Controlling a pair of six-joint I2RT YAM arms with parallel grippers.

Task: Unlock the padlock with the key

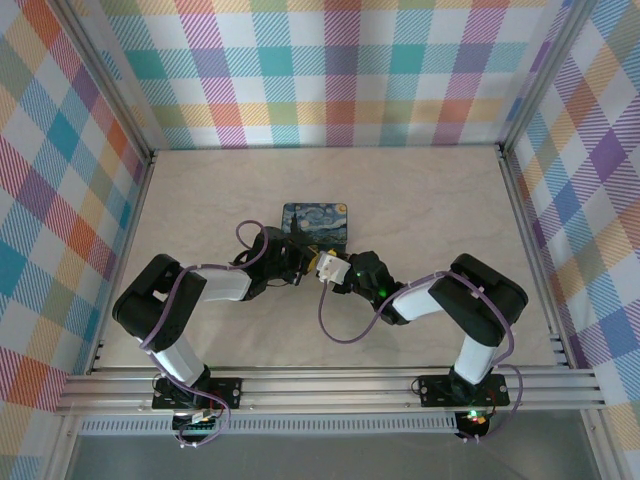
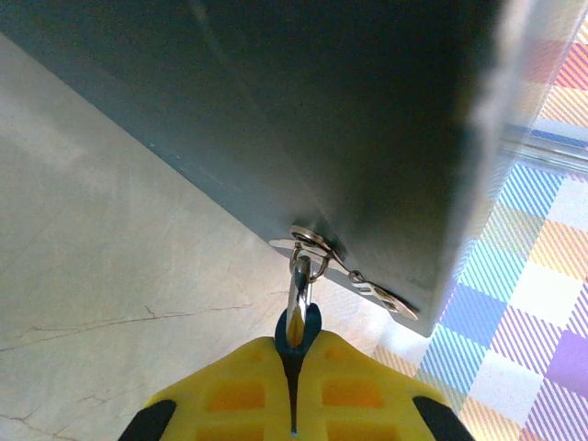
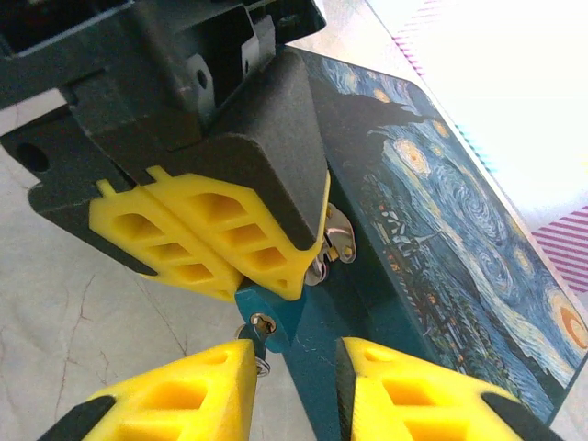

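Pale marbled tabletop (image 1: 200, 200) lies wide between plaid walls (image 1: 340, 70). The left pincer (image 2: 294, 351) is clamped tight on the blue padlock (image 2: 309, 322), its yellow pads meeting around the body. From them the silver shackle (image 2: 299, 280) rises through the latch ring (image 2: 312, 246) on the box's side, close to that side's lower edge and not far from its corner.

In the right wrist view, the right pincer (image 3: 294, 372) stands partly open at the bottom of the frame, fingers (image 3: 184, 395) a small gap apart and just short of the padlock's lower end. A small metal key (image 3: 263, 354) juts from the keyhole, just beside the finger at lower left; I cannot tell whether they touch.

From above, both arms crowd the near edge of the painted box (image 1: 315, 225) at mid-frame, elbows bowed out to lower left and lower right. Bare surface stays open to the left, the right and beyond the box, up to the walls.
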